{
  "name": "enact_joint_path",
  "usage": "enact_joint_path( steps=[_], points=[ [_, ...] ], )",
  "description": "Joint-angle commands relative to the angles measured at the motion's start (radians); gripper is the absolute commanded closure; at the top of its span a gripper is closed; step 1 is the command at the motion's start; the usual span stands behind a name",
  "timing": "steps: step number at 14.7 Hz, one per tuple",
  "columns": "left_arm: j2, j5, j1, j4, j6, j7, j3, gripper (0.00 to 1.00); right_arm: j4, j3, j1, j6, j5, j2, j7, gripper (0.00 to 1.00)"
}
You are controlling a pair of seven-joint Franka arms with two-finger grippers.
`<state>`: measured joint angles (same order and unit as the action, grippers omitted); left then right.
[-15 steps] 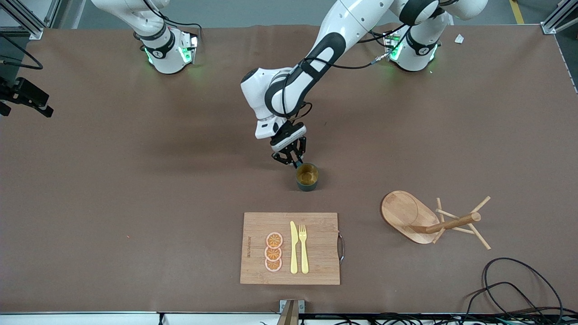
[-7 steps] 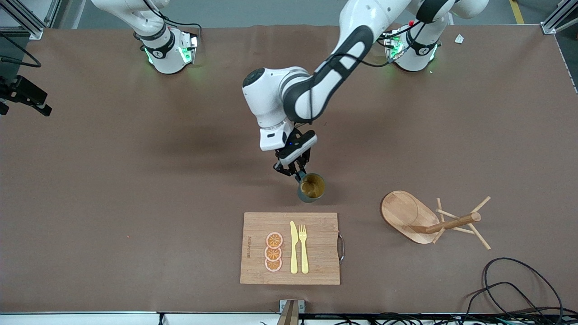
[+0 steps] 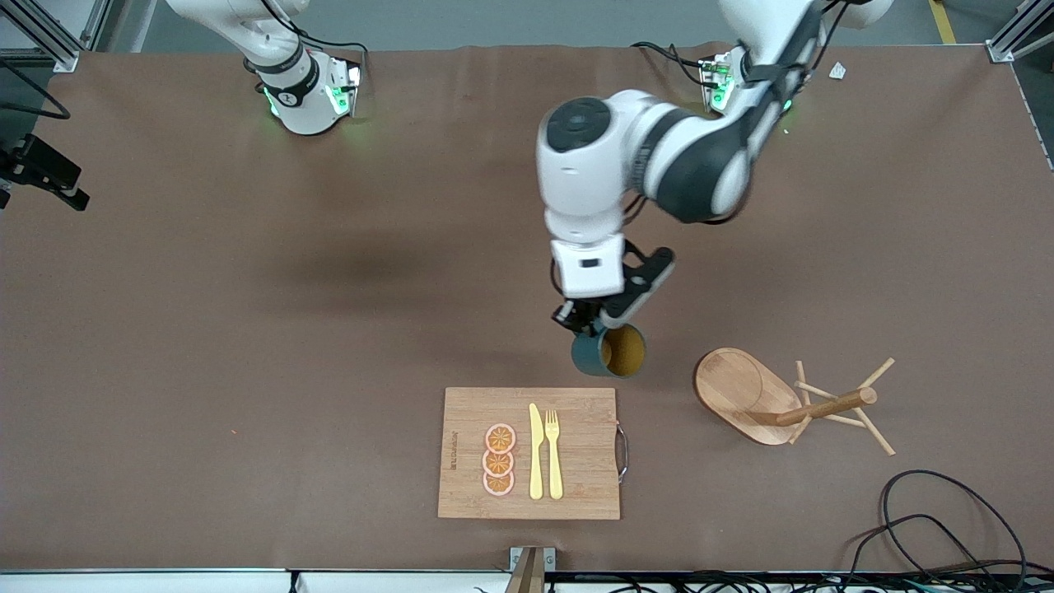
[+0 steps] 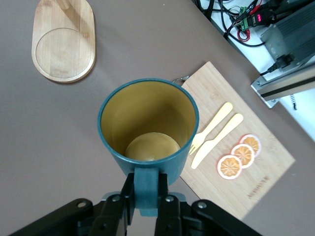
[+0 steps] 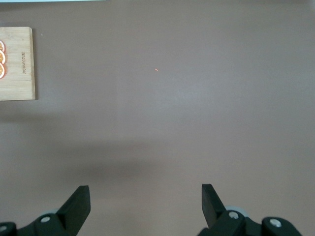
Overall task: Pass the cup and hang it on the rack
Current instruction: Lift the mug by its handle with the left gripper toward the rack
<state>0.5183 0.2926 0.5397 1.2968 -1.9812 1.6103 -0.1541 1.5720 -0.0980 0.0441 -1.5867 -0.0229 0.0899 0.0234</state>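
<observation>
Board point(image 3: 529, 453) nearest camera: knife point(image 3: 535, 451), fork point(image 3: 553, 454), three orange slices point(image 3: 499, 459) on it. Rack point(image 3: 790, 401) at left arm's end of worktop point(image 3: 206, 346), standing upright, pegs bare. Left gripper point(image 3: 586, 323) clamped on cup point(image 3: 609, 350) handle; a second ago cup stood on worktop, now lifted, tilted sideways, carried toward rack, over worktop just past board edge. Handover and hanging remain. Right gripper point(image 5: 145, 202) fingers apart, arm waits above bare worktop.
</observation>
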Motion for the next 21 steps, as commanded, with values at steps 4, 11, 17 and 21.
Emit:
enact_joint_path(
  steps=[4,11,17,21],
  points=[
    [-0.092,-0.278,-0.161,0.027,0.01,-0.13,-0.012,1.0,-0.02,0.003,-0.01,0.001,-0.003,-0.015,0.006,0.0],
    [-0.115,-0.655,-0.338,0.027,0.031,-0.214,-0.013,1.0,-0.023,0.003,-0.012,0.001,-0.003,-0.016,-0.005,0.0],
    [-0.09,-0.963,-0.553,0.033,0.196,-0.55,-0.01,1.0,-0.023,0.003,-0.012,0.01,-0.003,-0.018,-0.006,0.0],
    [-0.014,-1.098,-0.656,0.032,0.324,-0.641,-0.01,1.0,-0.021,0.001,-0.01,0.014,-0.002,-0.018,-0.006,0.0]
  ],
)
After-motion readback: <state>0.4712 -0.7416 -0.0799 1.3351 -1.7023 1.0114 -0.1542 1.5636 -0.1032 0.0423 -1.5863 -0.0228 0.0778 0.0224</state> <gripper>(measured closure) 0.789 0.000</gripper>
